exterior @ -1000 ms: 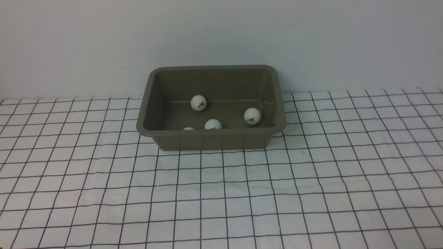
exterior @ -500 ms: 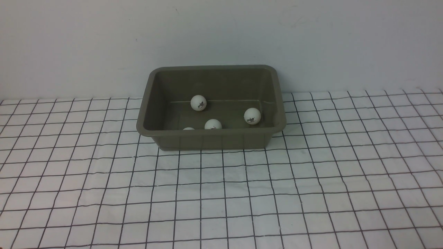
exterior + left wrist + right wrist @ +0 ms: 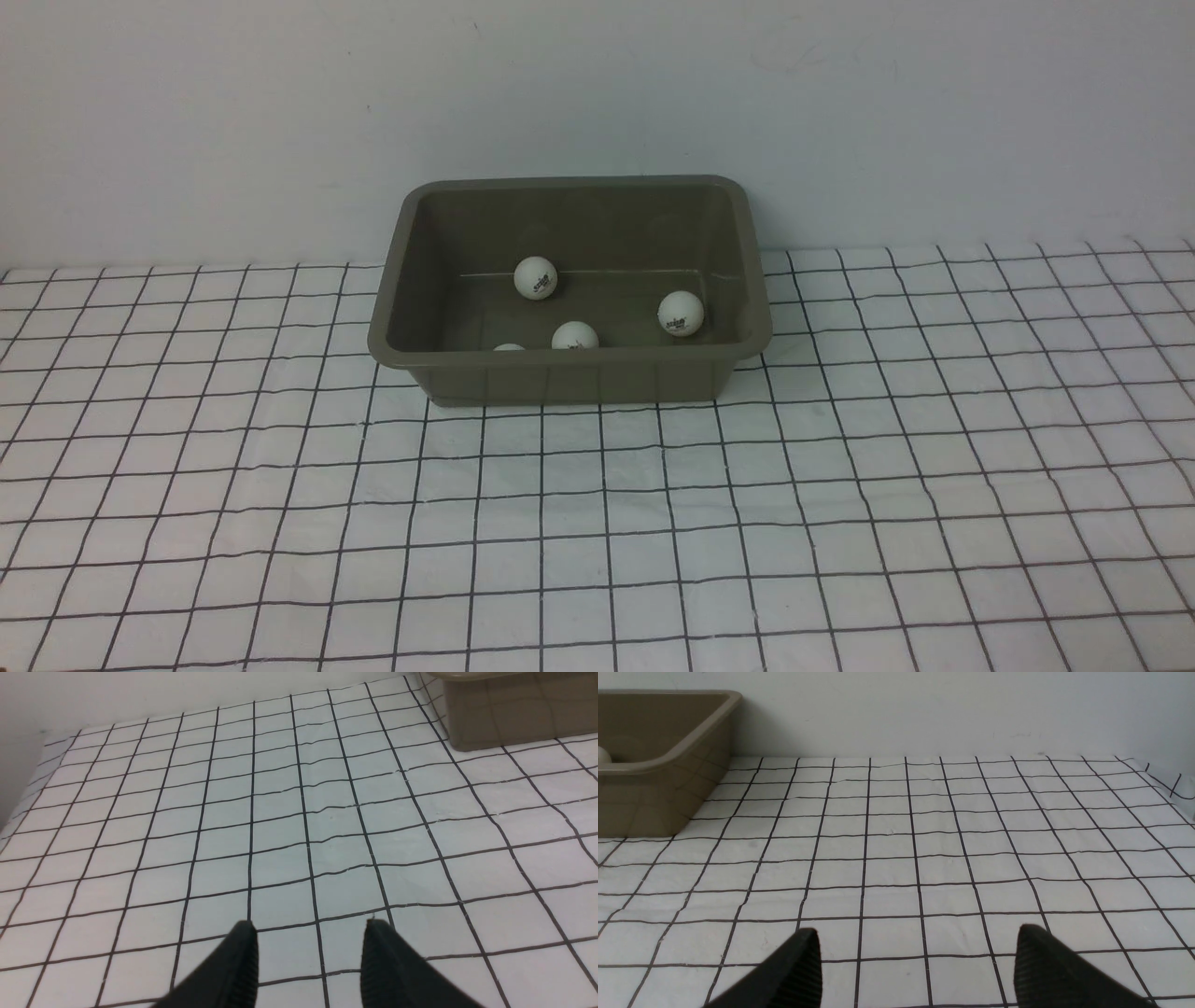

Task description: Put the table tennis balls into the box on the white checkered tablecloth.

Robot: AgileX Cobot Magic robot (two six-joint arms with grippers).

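- I saw the box [image 3: 569, 378] sitting on the white checkered tablecloth [image 3: 597, 523], at the far middle of the bench and close to the wall
- All four table tennis balls [image 3: 535, 278] lay inside the box: one toward the far wall, one at the right [image 3: 681, 313], one near the front middle [image 3: 574, 335], and one half hidden behind the near rim [image 3: 509, 347]
- No two of the balls touched, as far as I could tell
- The left tool [image 3: 309, 933] hung over bare cloth with its jaws a little apart and nothing between them; the box was well off to its far right
- The right tool [image 3: 917, 947] was spread wider, also with nothing in it, over bare cloth, with the box at its far left
- Neither arm showed in the front view
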